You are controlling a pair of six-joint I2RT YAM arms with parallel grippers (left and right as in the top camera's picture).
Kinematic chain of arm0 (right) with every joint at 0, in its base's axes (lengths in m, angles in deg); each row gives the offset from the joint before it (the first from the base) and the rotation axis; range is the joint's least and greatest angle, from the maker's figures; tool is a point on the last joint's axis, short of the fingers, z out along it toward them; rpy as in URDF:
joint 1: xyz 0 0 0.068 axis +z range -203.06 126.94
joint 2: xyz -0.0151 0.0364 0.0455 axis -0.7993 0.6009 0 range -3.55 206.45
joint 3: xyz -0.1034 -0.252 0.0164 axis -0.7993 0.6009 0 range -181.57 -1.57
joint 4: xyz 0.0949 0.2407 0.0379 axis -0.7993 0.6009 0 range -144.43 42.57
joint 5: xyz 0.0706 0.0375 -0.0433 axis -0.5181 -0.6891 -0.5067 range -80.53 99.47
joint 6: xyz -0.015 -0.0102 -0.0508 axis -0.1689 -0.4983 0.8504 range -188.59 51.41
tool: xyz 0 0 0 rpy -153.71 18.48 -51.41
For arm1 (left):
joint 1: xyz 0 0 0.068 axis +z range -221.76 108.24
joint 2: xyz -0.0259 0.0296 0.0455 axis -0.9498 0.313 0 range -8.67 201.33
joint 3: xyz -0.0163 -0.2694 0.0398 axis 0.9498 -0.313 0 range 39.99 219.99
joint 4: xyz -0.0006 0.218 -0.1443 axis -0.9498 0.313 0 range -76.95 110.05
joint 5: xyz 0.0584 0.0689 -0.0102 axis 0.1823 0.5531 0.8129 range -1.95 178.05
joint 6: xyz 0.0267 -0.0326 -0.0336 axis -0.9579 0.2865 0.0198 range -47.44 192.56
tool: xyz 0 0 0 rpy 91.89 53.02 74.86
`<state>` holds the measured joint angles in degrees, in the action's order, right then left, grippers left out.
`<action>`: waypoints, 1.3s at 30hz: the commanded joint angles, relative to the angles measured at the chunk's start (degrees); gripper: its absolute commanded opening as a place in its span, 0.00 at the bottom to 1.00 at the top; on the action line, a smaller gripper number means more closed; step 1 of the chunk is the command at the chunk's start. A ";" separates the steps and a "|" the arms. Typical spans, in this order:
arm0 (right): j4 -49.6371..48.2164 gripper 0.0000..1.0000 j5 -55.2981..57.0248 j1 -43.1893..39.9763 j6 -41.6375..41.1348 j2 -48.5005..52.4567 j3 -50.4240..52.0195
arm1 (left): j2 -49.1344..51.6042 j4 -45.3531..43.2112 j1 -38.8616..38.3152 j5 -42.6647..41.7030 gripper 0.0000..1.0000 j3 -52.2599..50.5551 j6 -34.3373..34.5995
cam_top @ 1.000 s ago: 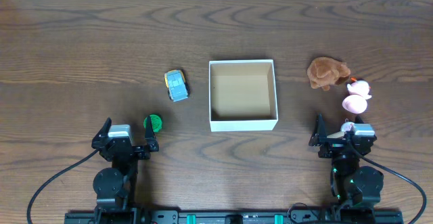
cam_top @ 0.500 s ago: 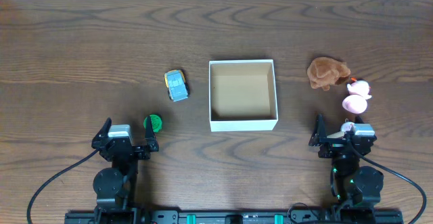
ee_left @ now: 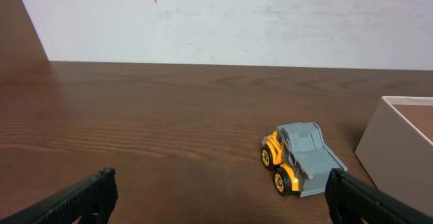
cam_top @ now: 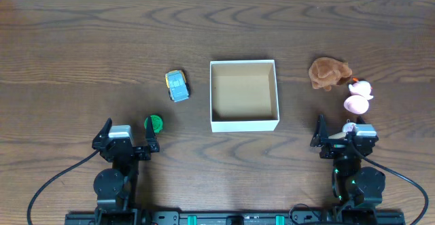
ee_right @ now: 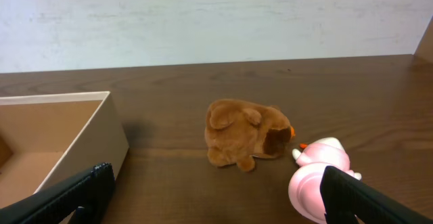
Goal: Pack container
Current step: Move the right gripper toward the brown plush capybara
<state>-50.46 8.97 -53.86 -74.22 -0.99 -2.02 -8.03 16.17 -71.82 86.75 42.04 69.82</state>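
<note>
The container (cam_top: pixel 245 124), a square shallow white box with a tan inside, sits mid-table; its wall shows in the left wrist view (ee_left: pixel 392 139) and right wrist view (ee_right: pixel 95 139). A yellow and grey toy truck (cam_top: pixel 177 85) (ee_left: pixel 301 158) lies left of it. A green round toy (cam_top: pixel 154 123) lies near my left gripper (cam_top: pixel 126 142). A brown plush (cam_top: pixel 329 73) (ee_right: pixel 245 133) and a pink duck toy (cam_top: pixel 357 97) (ee_right: pixel 316 179) lie right of the container. My left gripper (ee_left: pixel 220 200) is open and empty. My right gripper (cam_top: pixel 343 138) (ee_right: pixel 216 197) is open and empty.
Both arm bases stand at the table's near edge with black cables (cam_top: pixel 54 184) trailing off. A pale wall (ee_left: pixel 223 21) rises behind the table's far edge.
</note>
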 commanded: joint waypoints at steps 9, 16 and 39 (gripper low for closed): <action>0.17 0.99 -0.39 0.02 0.52 -0.31 0.15 | 0.07 0.79 0.26 0.09 0.98 -1.79 0.70; 0.15 0.99 0.26 0.02 0.55 -0.31 0.13 | 0.07 0.79 0.26 0.09 0.98 -1.79 0.70; 12.72 0.99 6.69 0.02 0.15 35.34 -35.15 | 0.07 0.79 0.26 0.09 0.98 -1.79 0.70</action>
<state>-41.11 14.37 -53.86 -75.16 26.44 -27.83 -8.03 15.93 -71.82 86.75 41.91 69.82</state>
